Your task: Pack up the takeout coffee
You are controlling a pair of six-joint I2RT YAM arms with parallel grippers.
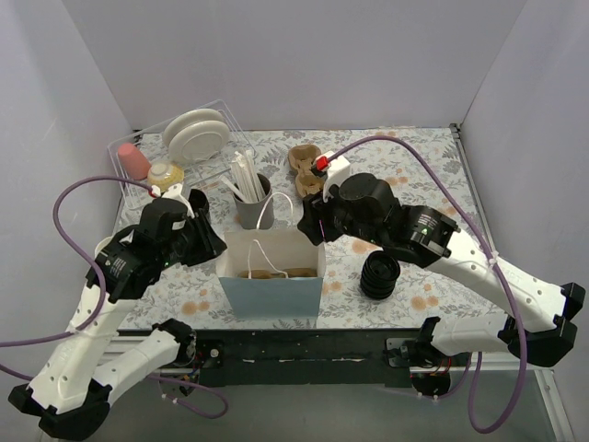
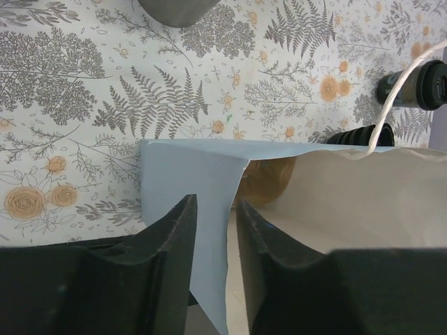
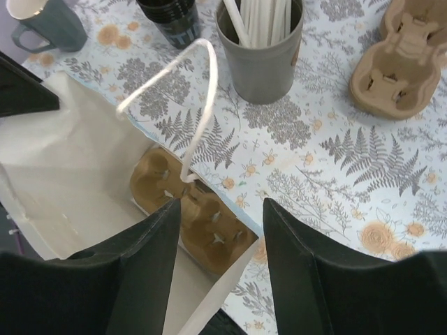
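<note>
Top external view: a pale blue paper bag (image 1: 271, 290) stands open at the middle of the counter's (image 1: 419, 175) near edge. A brown cup carrier (image 3: 202, 223) lies on its floor with the visible wells empty. The left fingers (image 2: 171, 244) are slightly open around the bag's left wall, about to close on it. The right fingers (image 3: 154, 258) are about half open around the bag's right wall; the white handle loop (image 3: 202, 77) rises just ahead of them. The takeout coffee (image 3: 171, 21) is judged to be the lidded dark cup standing to the right of the bag, beyond the black stack. Its lid shows in the left wrist view, but the right arm hides it from above. Its long axis is vertical; it lies to the right of both the left and the right fingers. The right arm is nearer, but it is occupied with the bag. A grey holder of white sticks (image 1: 252, 198) stands beyond the bag, and another black cup and a teal mug (image 3: 42, 24) sit on its left. A ribbed stack of black lids (image 1: 380, 274) stands right of the bag toward the near edge. Spare carriers (image 1: 304, 168) lie near the far edge, and a dish rack (image 1: 116, 145) fills the far left corner.
</note>
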